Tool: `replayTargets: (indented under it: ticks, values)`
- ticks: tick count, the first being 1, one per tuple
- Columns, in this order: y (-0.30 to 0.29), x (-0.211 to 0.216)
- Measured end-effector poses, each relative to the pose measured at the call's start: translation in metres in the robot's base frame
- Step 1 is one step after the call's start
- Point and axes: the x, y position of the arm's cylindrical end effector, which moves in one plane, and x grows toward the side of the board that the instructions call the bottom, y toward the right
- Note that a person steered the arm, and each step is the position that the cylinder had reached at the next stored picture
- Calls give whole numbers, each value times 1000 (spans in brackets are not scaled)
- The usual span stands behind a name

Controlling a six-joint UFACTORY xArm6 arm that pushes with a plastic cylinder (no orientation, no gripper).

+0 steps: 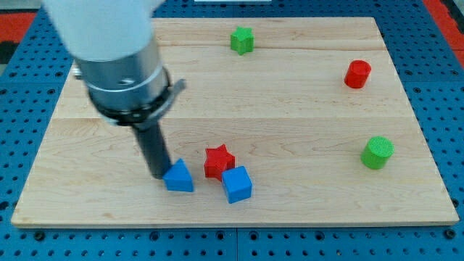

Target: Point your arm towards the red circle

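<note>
The red circle (357, 74) is a short red cylinder near the view's upper right of the wooden board (290, 94). My tip (158, 176) is far from it, at the lower left, touching the left side of a blue triangle (179, 177). A red star (219, 161) lies just right of the blue triangle, and a blue cube (237, 184) sits against the star's lower right.
A green star (242, 40) lies near the board's top edge. A green cylinder (377, 152) stands at the right, below the red circle. The arm's wide grey and white body (116, 51) covers the board's upper left.
</note>
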Motion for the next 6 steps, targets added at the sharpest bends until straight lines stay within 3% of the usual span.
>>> replayTargets:
  ticks: [1,2,3,6]
  values:
    - [19,6]
    - [-8,-11]
    - [55,-59]
    - [392,-119]
